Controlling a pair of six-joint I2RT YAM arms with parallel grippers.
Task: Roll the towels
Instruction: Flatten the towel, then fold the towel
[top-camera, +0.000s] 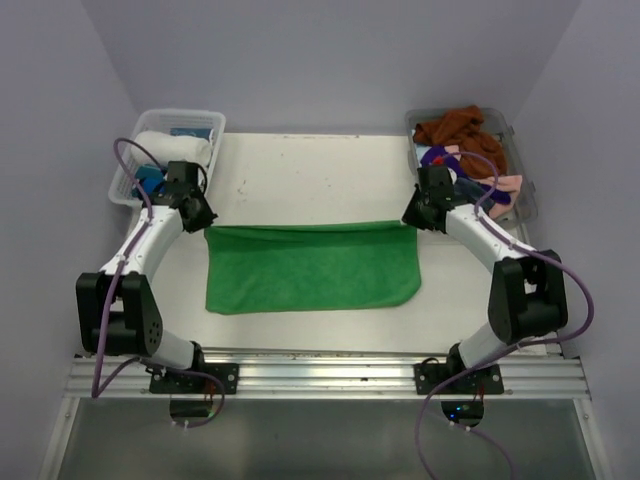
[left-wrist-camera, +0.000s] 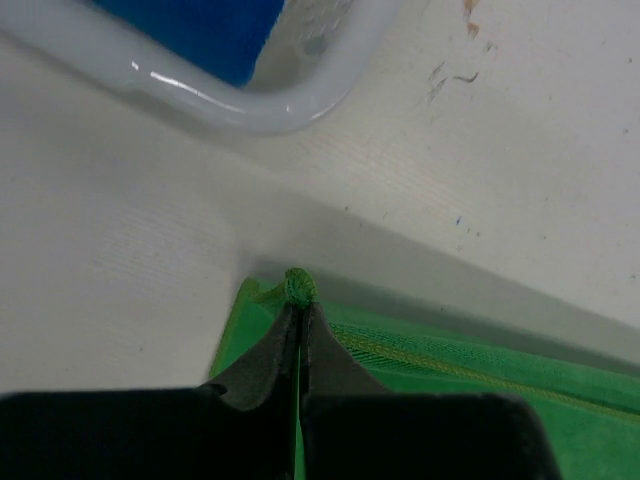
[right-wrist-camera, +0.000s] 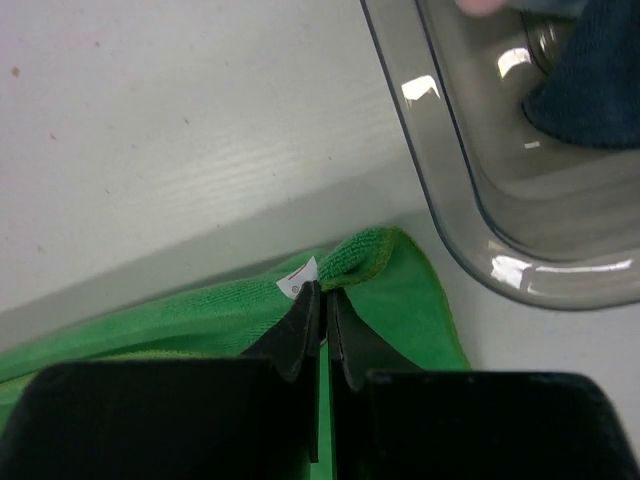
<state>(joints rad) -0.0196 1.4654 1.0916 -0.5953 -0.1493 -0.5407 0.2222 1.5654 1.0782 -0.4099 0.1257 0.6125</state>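
Observation:
A bright green towel (top-camera: 310, 265) lies spread across the middle of the table, folded over lengthwise. My left gripper (top-camera: 200, 215) is shut on its far left corner (left-wrist-camera: 298, 286), the cloth bunched at the fingertips. My right gripper (top-camera: 415, 213) is shut on the far right corner (right-wrist-camera: 355, 255), beside a small white label (right-wrist-camera: 299, 277). More towels sit in the clear tub (top-camera: 520, 150) at the back right: rust-brown (top-camera: 458, 130), purple (top-camera: 442, 157) and pink (top-camera: 505, 185). A white towel (top-camera: 172, 148) and a blue one (top-camera: 150, 180) lie in the white basket (top-camera: 215, 125) at the back left.
The basket's rim (left-wrist-camera: 300, 100) is close beyond my left gripper. The tub's wall (right-wrist-camera: 450, 200) stands just right of my right gripper. Walls enclose the table on three sides. A metal rail (top-camera: 320, 375) runs along the near edge.

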